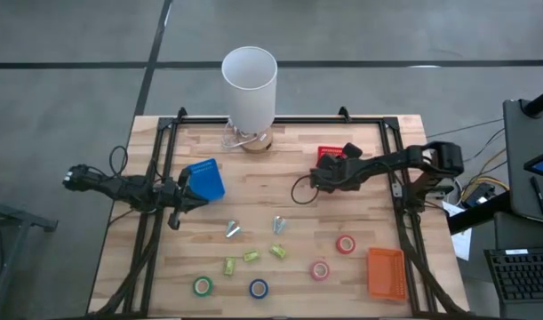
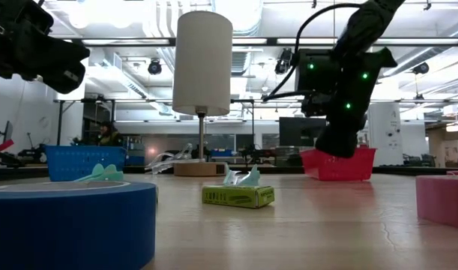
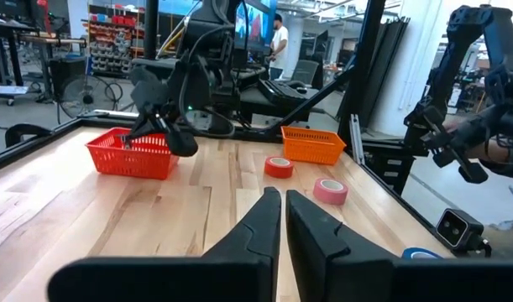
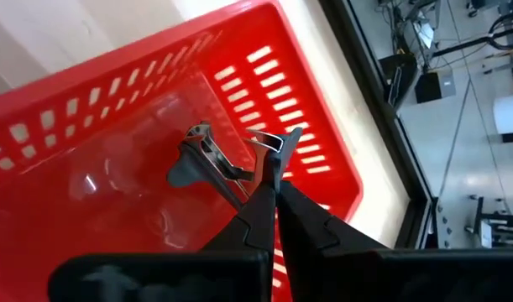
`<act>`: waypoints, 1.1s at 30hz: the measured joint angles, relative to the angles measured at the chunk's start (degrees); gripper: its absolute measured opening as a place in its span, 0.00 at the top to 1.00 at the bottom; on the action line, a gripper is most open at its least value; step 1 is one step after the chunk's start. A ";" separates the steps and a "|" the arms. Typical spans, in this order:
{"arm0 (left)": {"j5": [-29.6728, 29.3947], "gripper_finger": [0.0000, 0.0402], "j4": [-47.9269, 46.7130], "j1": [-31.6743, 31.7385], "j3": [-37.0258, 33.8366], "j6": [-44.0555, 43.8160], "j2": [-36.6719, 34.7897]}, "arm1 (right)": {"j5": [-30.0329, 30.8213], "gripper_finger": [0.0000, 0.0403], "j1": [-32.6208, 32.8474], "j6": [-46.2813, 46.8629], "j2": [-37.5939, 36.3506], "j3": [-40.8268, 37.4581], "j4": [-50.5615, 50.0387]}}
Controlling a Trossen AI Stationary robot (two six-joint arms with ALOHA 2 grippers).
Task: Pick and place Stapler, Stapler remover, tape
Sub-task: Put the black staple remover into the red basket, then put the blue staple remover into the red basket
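Note:
My right gripper (image 1: pixel 323 175) is over the red basket (image 1: pixel 330 155) at the table's far right and reaches down into the basket (image 2: pixel 341 163), shut on a grey staple remover (image 4: pixel 207 158). My left gripper (image 1: pixel 187 191) is shut and empty beside the blue basket (image 1: pixel 204 178). Two pale staple removers (image 1: pixel 233 229) (image 1: pixel 278 224) lie mid-table. Green (image 1: pixel 203 286), blue (image 1: pixel 259 288), pink (image 1: pixel 320 270) and red (image 1: pixel 346 244) tape rolls lie flat along the near side. No stapler shows. My right gripper pinches the staple remover by one of its metal jaw ends (image 4: pixel 274 144), right at the fingertips (image 4: pixel 264 180). The fingers come from above, slanting down into the red basket. The rest of the remover sticks out sideways over the basket floor (image 4: pixel 113 168); whether it rests there I cannot tell.
A white lamp (image 1: pixel 249 80) stands at the far edge. An orange basket (image 1: pixel 387 272) sits at the near right corner. Three yellow-green blocks (image 1: pixel 251 256) lie between the removers and the rolls. Bare wood lies between the two baskets.

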 joint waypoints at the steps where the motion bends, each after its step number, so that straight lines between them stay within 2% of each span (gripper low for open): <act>1: 0.00 0.94 0.00 -0.01 0.00 0.00 0.00 | -0.06 0.98 0.00 0.00 0.08 0.00 0.15; 14: 0.00 0.94 0.00 0.00 -0.02 0.00 0.00 | -0.14 0.97 -0.29 -1.25 -0.35 0.03 0.90; 24: 0.00 0.94 0.00 0.01 0.00 0.00 0.02 | -0.10 0.79 -0.35 -1.47 -0.86 0.65 -0.02; 33: 0.00 0.94 0.00 0.01 0.00 0.00 0.04 | -0.25 0.72 2.61 -1.68 -5.76 11.24 -4.69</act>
